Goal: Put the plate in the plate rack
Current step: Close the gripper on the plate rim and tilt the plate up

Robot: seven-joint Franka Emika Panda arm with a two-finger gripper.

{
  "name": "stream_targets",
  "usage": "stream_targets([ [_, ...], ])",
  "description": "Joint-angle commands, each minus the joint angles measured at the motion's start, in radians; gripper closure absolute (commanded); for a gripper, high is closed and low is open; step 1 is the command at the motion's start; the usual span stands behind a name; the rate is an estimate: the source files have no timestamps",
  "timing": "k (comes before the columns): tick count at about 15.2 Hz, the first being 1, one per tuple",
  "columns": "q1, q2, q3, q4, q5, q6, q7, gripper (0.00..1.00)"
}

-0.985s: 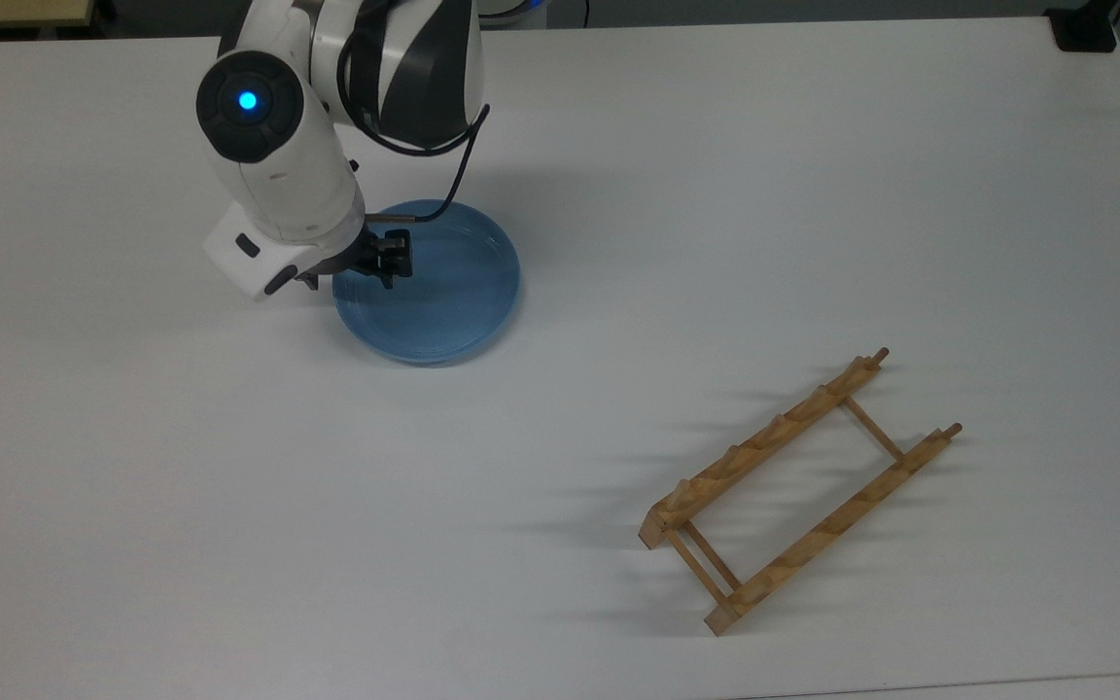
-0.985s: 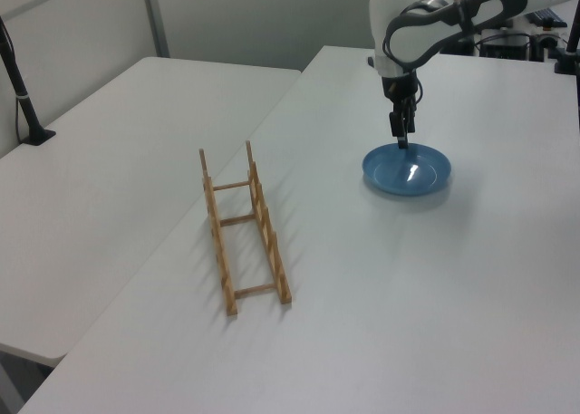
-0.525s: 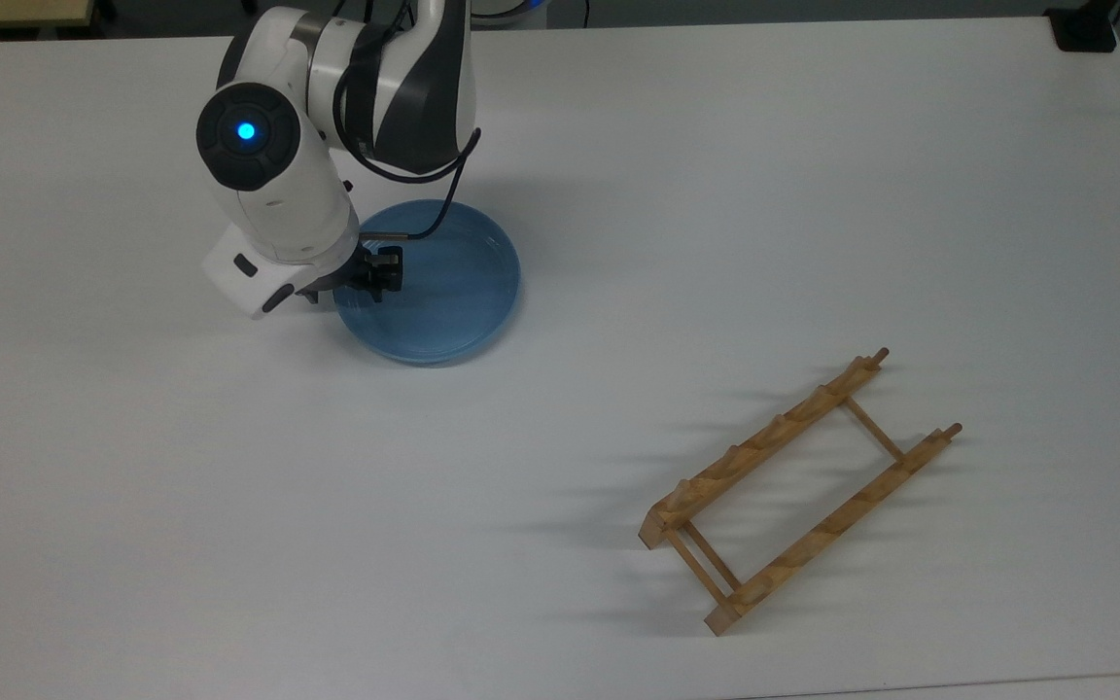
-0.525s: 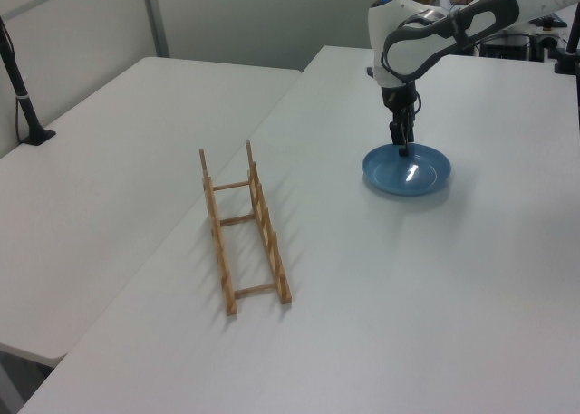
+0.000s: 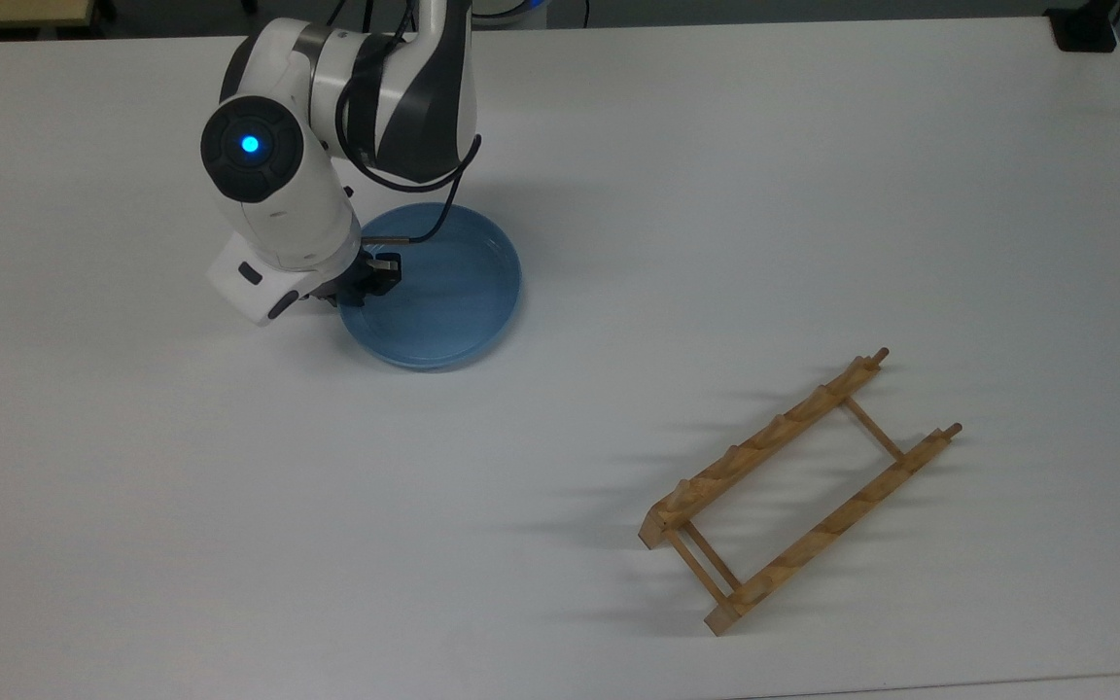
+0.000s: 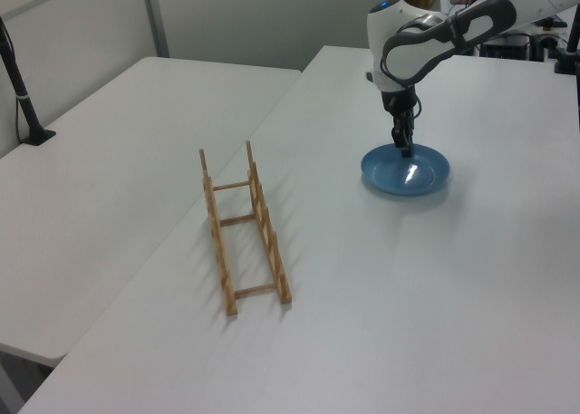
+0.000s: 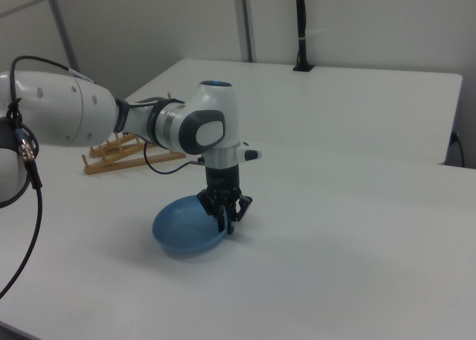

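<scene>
The light-blue plate (image 5: 448, 292) lies flat on the white table at the top view's upper left. My gripper (image 5: 366, 284) points straight down at the plate's left rim in the top view, one finger inside the rim and the other outside under the wrist. In the right view the gripper (image 7: 227, 222) is closing on the near-right rim of the plate (image 7: 182, 225). In the left view the gripper (image 6: 401, 149) meets the far rim of the plate (image 6: 412, 174). The wooden plate rack (image 5: 798, 491) stands well away at the top view's lower right, with nothing in it.
The white table (image 5: 618, 243) is wide and bare between plate and rack. A black clamp base (image 5: 1085, 29) sits at its far right corner. In the left view a second table carries a black post (image 6: 23, 97). The arm's cable (image 5: 434, 219) loops over the plate.
The wrist came down and moved slightly toward the plate's rim. The fingers settled over the rim, and the plate hardly moved in the top view.
</scene>
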Motion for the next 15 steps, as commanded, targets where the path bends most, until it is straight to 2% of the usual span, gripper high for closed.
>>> stream_targets([
  [1, 0.008, -0.003, -0.009, -0.019, 0.013, 0.028, -0.081, 1.0],
  [7, 0.009, -0.027, -0.011, -0.009, 0.01, 0.02, -0.147, 1.0],
  [11, 0.018, -0.101, -0.014, 0.026, 0.004, 0.025, -0.146, 1.0],
  [15, 0.057, -0.155, -0.019, 0.089, -0.055, 0.029, -0.146, 1.0],
])
